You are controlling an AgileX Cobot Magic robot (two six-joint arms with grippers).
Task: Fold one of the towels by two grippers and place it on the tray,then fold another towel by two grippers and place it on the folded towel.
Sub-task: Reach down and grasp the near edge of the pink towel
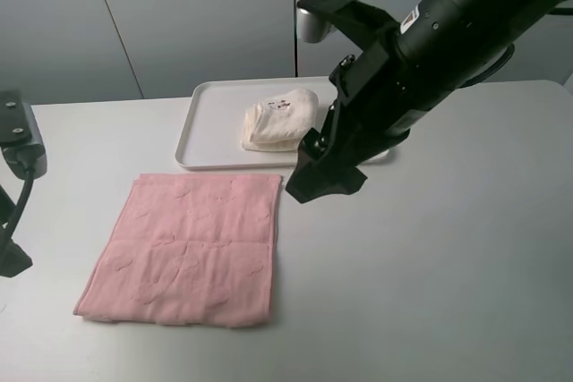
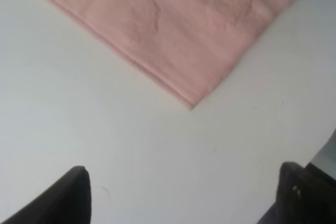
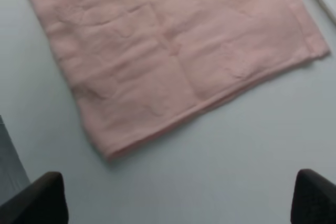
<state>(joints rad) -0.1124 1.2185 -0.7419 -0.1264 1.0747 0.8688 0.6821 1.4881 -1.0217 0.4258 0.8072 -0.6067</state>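
right arm (image 1: 430,42) angled down toward the middle, left arm (image 1: 18,145) out at the edge, left gripper (image 2: 184,198) and right gripper (image 3: 178,203) both have fingers spread wide

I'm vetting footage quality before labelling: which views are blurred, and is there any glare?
Exterior high: sharp, evenly lit, no glare on the white tray. Left wrist: soft throughout, the pink towel texture smeared, the jaws dark blurs at the frame edge. Right wrist: towel creases clearer, jaws also blurred.
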